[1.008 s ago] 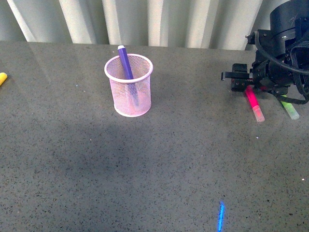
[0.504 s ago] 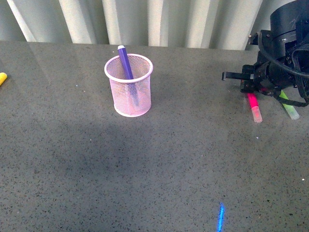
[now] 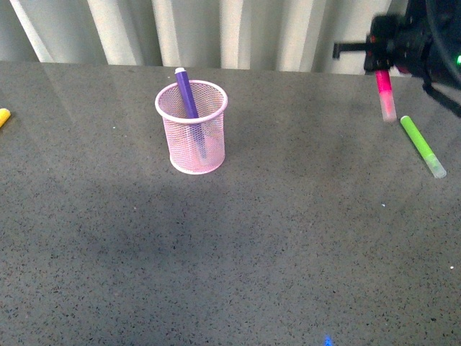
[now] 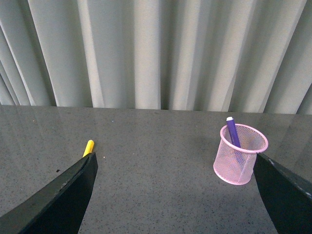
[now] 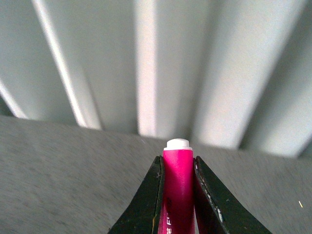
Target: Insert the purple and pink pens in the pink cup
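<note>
- Right pincer (image 3: 380,63) pinches the pink pen (image 3: 385,94), which hangs below it.
- Pink cup (image 3: 191,137), holding the purple pen (image 3: 186,90), stands well to its left.
- Left pincer (image 4: 175,204) is spread wide.

Front view: the right arm (image 3: 425,32) is blurred and cut off by the top right corner, and the right gripper (image 3: 382,66) hides the upper end of the pink pen (image 3: 386,94). The left edge crops the yellow marker (image 3: 3,116). We see the lower half of the purple pen (image 3: 186,90) only dimly through the pink cup (image 3: 191,140). Left wrist view: the lower corners crop the left gripper (image 4: 174,157) to two fingers (image 4: 63,200). Right wrist view: the pink pen's lettering runs off the edge, unreadable.
</note>
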